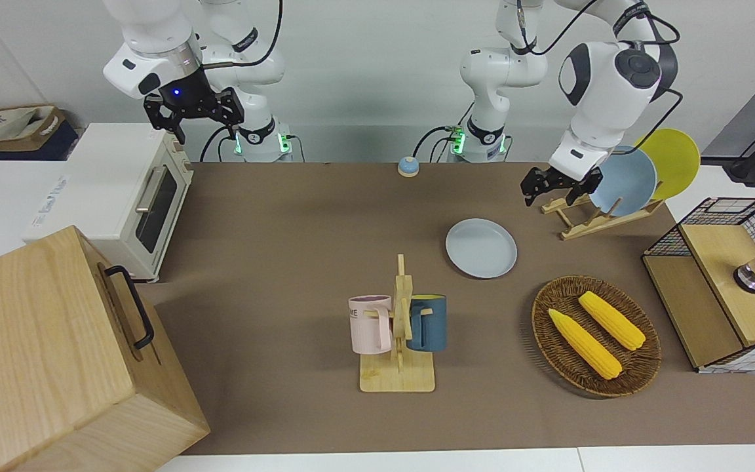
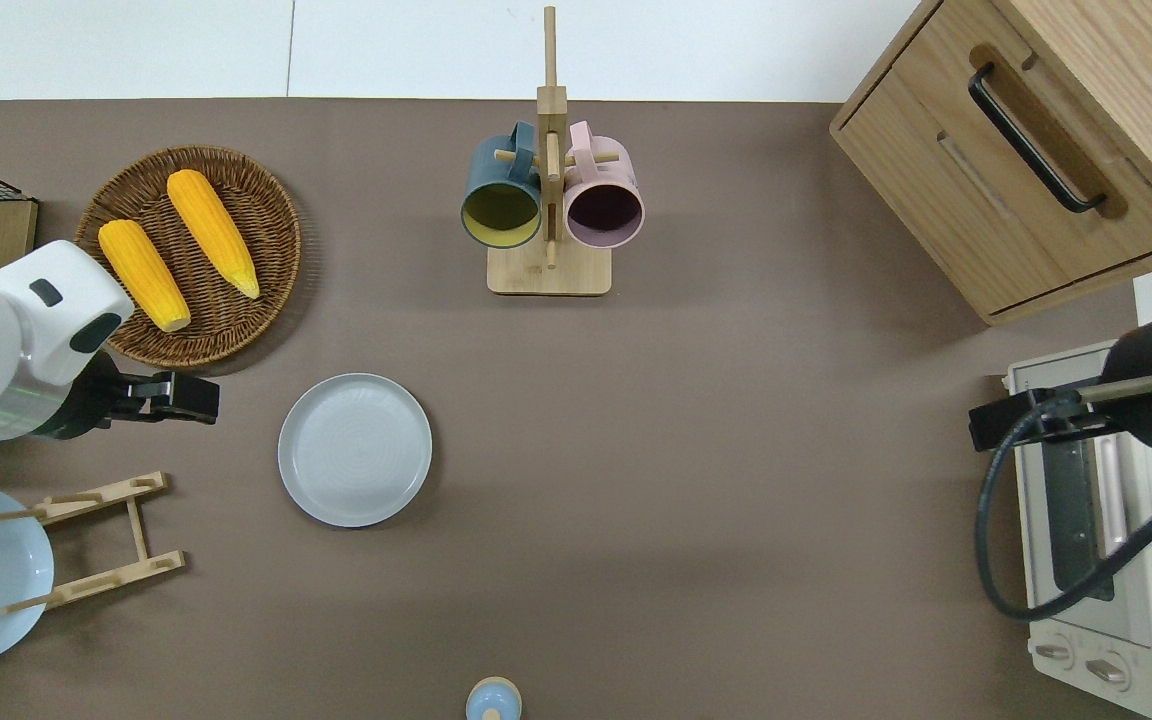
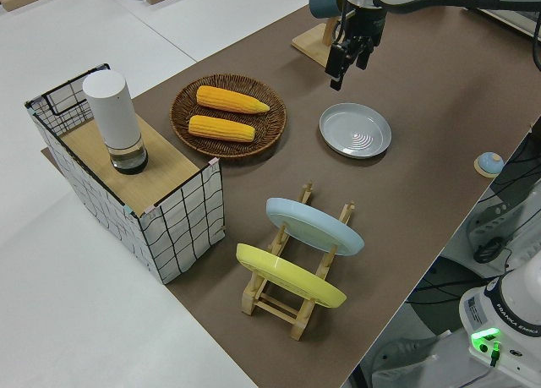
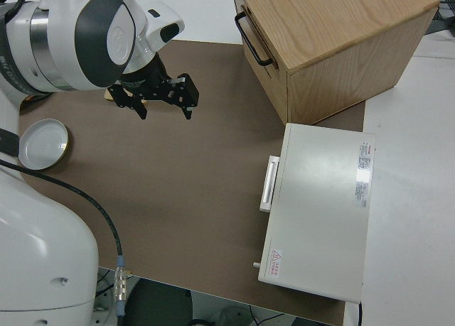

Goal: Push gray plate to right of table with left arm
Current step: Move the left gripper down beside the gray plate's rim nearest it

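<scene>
Plainly, the gray plate [image 2: 355, 450] lies flat on the brown table [image 2: 696, 480], toward the left arm's end, with bare sheet all around it and nothing touching its rim. It is round and shallow, pale gray-blue, with a low raised rim and faint rings in its well. The left gripper [image 2: 198, 397] hangs in the air just off the plate's rim on the side toward the wicker basket [image 2: 276, 200] and the wooden plate rack [image 2: 101, 540], apart from the plate. That spot suits a push, I judge: the fingers can drop beside the rim and shove the plate toward the right arm's end. Those fingers are spread wide; they grip nothing. The right arm is parked.
</scene>
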